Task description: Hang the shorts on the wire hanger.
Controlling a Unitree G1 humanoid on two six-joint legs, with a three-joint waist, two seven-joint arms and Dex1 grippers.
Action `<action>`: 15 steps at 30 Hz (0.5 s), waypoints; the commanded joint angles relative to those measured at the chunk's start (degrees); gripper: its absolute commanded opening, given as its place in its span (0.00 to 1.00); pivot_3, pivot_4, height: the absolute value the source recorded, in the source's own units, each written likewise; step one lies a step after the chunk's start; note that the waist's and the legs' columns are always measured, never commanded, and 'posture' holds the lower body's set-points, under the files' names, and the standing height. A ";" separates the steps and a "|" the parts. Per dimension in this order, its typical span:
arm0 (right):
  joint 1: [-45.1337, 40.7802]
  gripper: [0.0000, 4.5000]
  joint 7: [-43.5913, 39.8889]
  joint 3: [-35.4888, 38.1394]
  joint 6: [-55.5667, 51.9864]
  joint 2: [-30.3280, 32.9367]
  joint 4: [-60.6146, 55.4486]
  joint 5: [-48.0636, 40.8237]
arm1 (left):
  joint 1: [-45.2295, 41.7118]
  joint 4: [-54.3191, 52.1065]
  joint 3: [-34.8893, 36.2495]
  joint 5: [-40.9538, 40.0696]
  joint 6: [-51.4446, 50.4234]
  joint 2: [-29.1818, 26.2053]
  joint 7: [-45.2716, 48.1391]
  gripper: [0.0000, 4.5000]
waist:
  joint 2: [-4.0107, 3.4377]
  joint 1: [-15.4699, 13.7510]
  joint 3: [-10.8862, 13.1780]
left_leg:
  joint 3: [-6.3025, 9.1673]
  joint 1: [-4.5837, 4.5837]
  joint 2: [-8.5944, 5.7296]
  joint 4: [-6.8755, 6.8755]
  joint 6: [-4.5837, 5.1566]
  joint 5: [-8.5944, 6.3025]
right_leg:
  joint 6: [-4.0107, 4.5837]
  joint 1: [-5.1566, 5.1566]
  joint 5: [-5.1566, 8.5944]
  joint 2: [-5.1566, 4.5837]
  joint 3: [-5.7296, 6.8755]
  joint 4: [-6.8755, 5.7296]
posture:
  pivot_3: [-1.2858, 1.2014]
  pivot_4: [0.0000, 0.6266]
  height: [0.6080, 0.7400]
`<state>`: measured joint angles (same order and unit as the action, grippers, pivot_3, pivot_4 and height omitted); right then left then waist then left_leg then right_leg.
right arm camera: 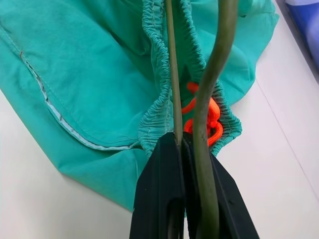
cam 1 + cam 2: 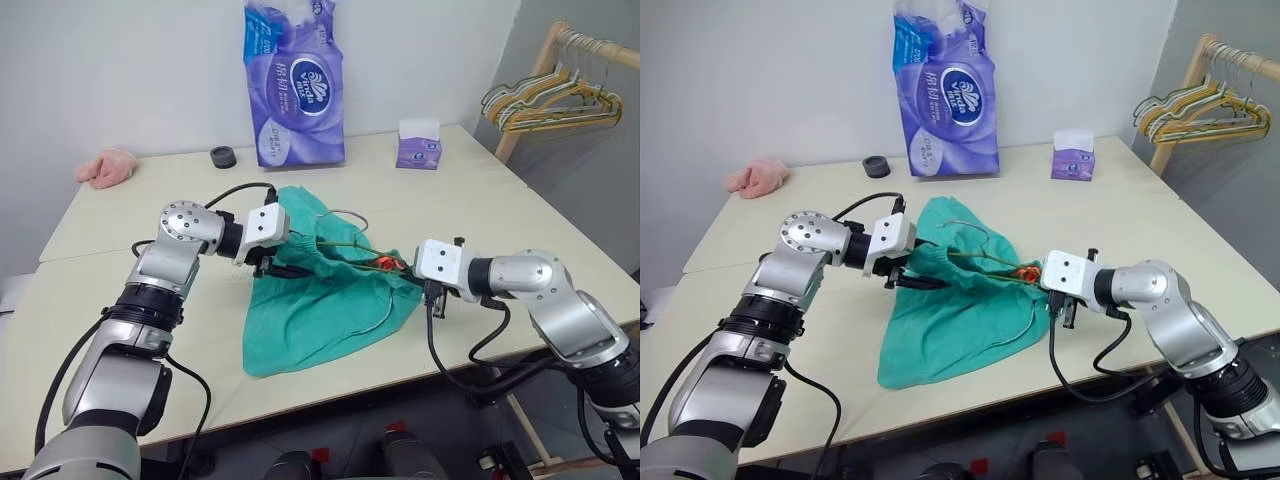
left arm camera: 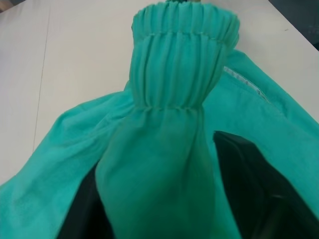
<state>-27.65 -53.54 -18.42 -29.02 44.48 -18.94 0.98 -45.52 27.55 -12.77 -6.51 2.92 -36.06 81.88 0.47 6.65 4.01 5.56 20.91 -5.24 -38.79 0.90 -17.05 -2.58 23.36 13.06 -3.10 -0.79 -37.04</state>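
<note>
The teal-green shorts (image 2: 320, 300) lie crumpled in the middle of the table, one leg hanging toward the front edge. My left gripper (image 2: 285, 268) comes in from the left. In the left wrist view the cloth just below the gathered waistband (image 3: 182, 59) is between its fingers (image 3: 259, 194), which are closing but do not yet press on it. My right gripper (image 1: 180, 142) reaches in from the right and is shut on the thin olive-green wire hanger (image 1: 172, 74). The wire runs into the waistband opening beside an orange drawstring (image 1: 212, 112). The hanger's hook (image 2: 350, 215) lies on the shorts' far side.
A tall purple tissue pack (image 2: 295, 85), a small purple tissue box (image 2: 418, 145), a black ring (image 2: 222, 157) and a pink fluffy cloth (image 2: 107, 167) stand along the table's far side. A wooden rack with bunched hangers (image 2: 555, 95) is at the far right.
</note>
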 commanded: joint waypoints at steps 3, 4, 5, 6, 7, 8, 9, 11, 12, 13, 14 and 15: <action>-1.98 0.00 0.21 0.82 2.39 -1.73 -4.10 -0.11 | -0.32 -0.55 0.36 -0.23 0.70 1.39 -0.51 0.16 | 0.00 0.01 0.00 | 0.00 0.00 0.00 0.00 -0.01 0.00 | 0.00 0.00 0.00 0.00 -0.01 0.00 | 0.43 0.06 1.00; -1.99 0.00 0.36 0.78 2.66 -1.87 -4.10 0.12 | -0.25 -0.57 0.40 -0.23 0.65 1.49 -0.63 0.10 | 0.00 -0.01 0.00 | 0.00 0.00 0.00 0.00 -0.01 0.00 | 0.00 0.00 0.00 0.00 0.00 0.00 | 0.43 0.06 1.00; -1.93 0.00 0.36 0.68 3.05 -1.95 -4.13 0.38 | -0.17 -0.64 0.40 -0.20 0.62 1.56 -0.68 0.03 | 0.00 0.00 0.00 | 0.01 0.00 0.00 0.00 -0.01 0.00 | 0.00 0.00 0.00 0.00 0.00 0.00 | 0.43 0.06 1.00; -1.86 0.00 0.45 0.68 3.31 -2.13 -4.15 0.61 | -0.07 -0.71 0.38 -0.14 0.62 1.60 -0.69 0.01 | 0.00 0.01 0.00 | 0.00 0.00 0.00 0.00 -0.01 0.00 | 0.00 0.00 0.00 0.00 -0.01 0.00 | 0.43 0.06 1.00; -1.77 0.00 0.51 0.69 3.66 -2.27 -4.21 0.83 | 0.06 -0.80 0.37 -0.06 0.67 1.63 -0.71 0.01 | 0.00 0.02 0.00 | 0.00 0.00 0.00 0.00 -0.01 0.00 | 0.00 0.00 0.00 0.00 -0.01 -0.01 | 0.43 0.06 1.00; -1.69 0.00 0.48 0.67 4.00 -2.36 -4.26 1.02 | 0.20 -0.88 0.37 0.02 0.69 1.65 -0.70 0.01 | 0.00 0.01 0.00 | 0.00 0.00 0.00 0.00 -0.01 0.00 | 0.00 0.00 0.00 0.00 0.00 0.00 | 0.43 0.06 1.00; -1.60 0.00 0.37 0.58 4.45 -2.34 -4.31 1.27 | 0.34 -0.94 0.37 0.07 0.68 1.67 -0.72 0.01 | 0.00 0.01 0.00 | 0.00 0.00 0.00 0.00 -0.01 0.00 | 0.00 0.00 0.00 0.00 0.00 -0.01 | 0.43 0.06 1.00; -1.29 0.00 -0.28 0.48 5.37 -2.09 -4.32 1.60 | 0.59 -1.08 0.39 0.14 0.65 1.68 -0.72 0.01 | 0.00 0.01 0.00 | 0.00 0.00 0.00 0.00 -0.01 0.00 | 0.00 0.00 0.00 0.00 0.00 0.00 | 0.43 0.06 1.00; -1.10 0.00 -0.83 0.54 6.02 -1.69 -4.26 1.68 | 0.75 -1.18 0.40 0.17 0.65 1.66 -0.71 0.01 | 0.00 0.02 0.00 | 0.00 0.00 0.00 0.00 -0.01 0.00 | 0.00 0.00 0.00 0.00 -0.01 0.00 | 0.43 0.06 1.00; -0.94 0.00 -1.47 0.69 6.73 -1.11 -4.15 1.68 | 0.93 -1.28 0.44 0.23 0.68 1.63 -0.72 0.01 | 0.00 0.01 0.00 | 0.00 0.00 0.00 0.00 -0.01 0.00 | 0.00 0.00 0.00 0.00 -0.01 0.00 | 0.43 0.06 1.00; -0.86 0.05 -2.00 1.08 7.50 -0.45 -3.92 1.64 | 1.09 -1.38 0.49 0.29 0.70 1.57 -0.71 0.00 | 0.00 0.01 0.00 | 0.00 0.00 0.00 0.00 -0.01 0.01 | 0.00 0.00 0.00 0.00 0.00 0.00 | 0.43 0.06 1.00; -0.59 0.12 -3.28 1.89 8.30 1.16 -3.53 1.39 | 1.22 -1.37 0.54 0.45 0.85 1.45 -0.74 0.00 | 0.00 -0.01 0.00 | 0.00 0.00 0.00 0.00 -0.02 0.01 | 0.00 0.00 0.00 0.00 0.00 0.00 | 0.43 0.06 1.00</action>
<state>-27.55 -55.30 -18.34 -23.71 44.54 -19.98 3.29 -43.85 27.73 -12.16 -5.86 3.08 -35.10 81.62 0.47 6.64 4.01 5.56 20.91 -5.24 -38.79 0.89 -17.04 -2.58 23.36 13.06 -3.10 -0.79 -37.04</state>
